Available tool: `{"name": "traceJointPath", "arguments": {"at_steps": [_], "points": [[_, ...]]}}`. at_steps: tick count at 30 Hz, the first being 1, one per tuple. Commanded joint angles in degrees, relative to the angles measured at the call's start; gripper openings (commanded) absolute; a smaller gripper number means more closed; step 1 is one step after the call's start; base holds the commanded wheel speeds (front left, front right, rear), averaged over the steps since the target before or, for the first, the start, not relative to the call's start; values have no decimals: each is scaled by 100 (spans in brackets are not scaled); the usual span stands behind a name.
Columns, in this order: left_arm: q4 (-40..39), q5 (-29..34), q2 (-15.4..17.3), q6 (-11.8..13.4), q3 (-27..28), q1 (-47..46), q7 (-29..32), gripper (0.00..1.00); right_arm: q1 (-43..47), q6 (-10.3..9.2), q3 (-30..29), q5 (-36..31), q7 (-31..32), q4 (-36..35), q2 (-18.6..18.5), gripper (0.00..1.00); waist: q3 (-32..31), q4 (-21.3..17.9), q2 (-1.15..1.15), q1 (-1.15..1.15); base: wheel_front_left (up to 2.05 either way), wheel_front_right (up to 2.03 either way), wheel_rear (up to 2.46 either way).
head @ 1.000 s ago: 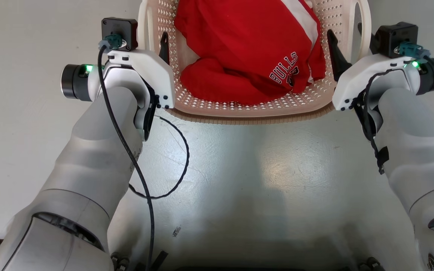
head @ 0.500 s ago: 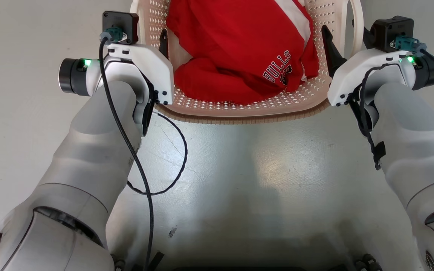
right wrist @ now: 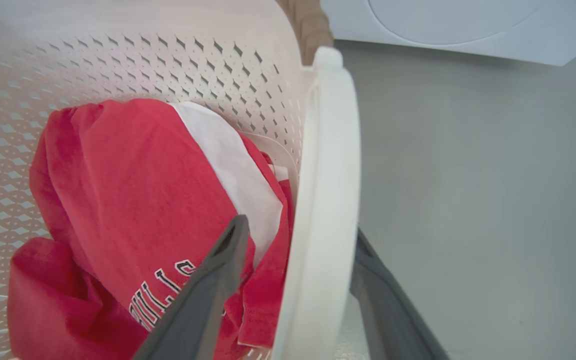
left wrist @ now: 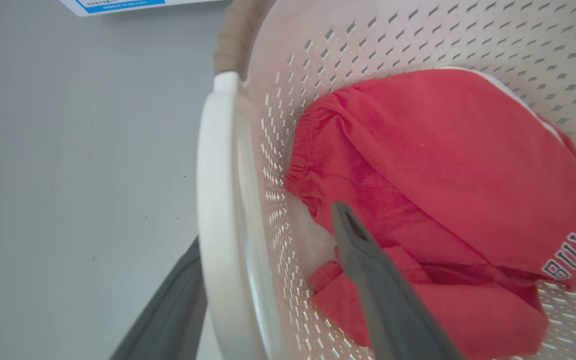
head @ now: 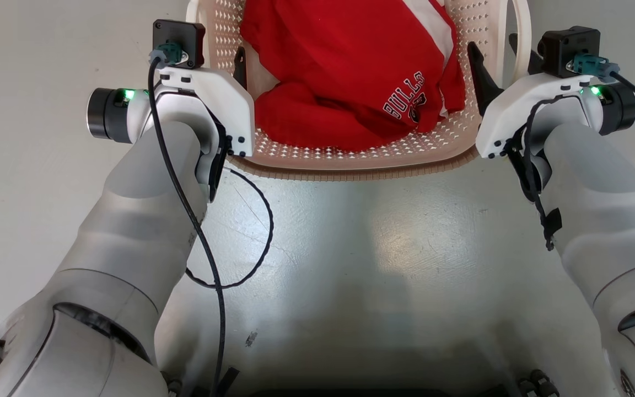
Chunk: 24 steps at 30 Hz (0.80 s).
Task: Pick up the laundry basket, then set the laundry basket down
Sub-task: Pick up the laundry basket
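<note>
Where the red garment (head: 345, 71) in the laundry basket (head: 350, 165) reads "BULLS", left gripper (left wrist: 268, 225) and right gripper (right wrist: 300, 225) each straddle a white handle (left wrist: 215, 200), jaws wide, clamping nothing.

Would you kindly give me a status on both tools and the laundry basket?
Left tool open, astride the left handle. Right tool open, astride the right handle. Laundry basket not yet gripped, red garment inside. Nothing in the way.
</note>
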Motion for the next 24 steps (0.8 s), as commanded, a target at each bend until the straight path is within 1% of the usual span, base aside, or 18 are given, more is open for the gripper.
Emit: {"name": "traceJointPath", "arguments": {"at_steps": [1,2,4,5,6,16,22,24], "points": [[-4,-46,155,46,28,-47,-11,100,118,35,78,47,43,-14,157,82,11,1,0,0,0,0,0],[-3,-54,155,43,3,-53,-11,92,117,35,84,81,58,-13,159,58,19,0,0,0,0,0,0],[-5,-61,155,16,-56,-65,-13,37,114,35,100,144,74,-11,164,27,36,-2,0,0,0,0,0],[-4,-62,155,22,-83,-75,-20,29,117,35,105,187,106,-10,167,13,44,-3,0,0,0,0,0],[-2,-66,155,30,-107,-82,-26,0,118,35,118,219,121,-9,170,0,52,-5,0,0,0,0,0],[9,-186,155,35,-283,-51,-93,0,169,35,289,494,167,-4,193,0,-6,-17,0,0,0,0,0],[31,-272,155,44,-341,34,-80,0,261,35,343,652,276,-2,205,0,-183,-51,0,0,0,0,0],[44,-311,155,37,-389,96,-42,0,359,35,438,841,403,-36,208,0,-325,-64,0,0,0,0,0]]}}
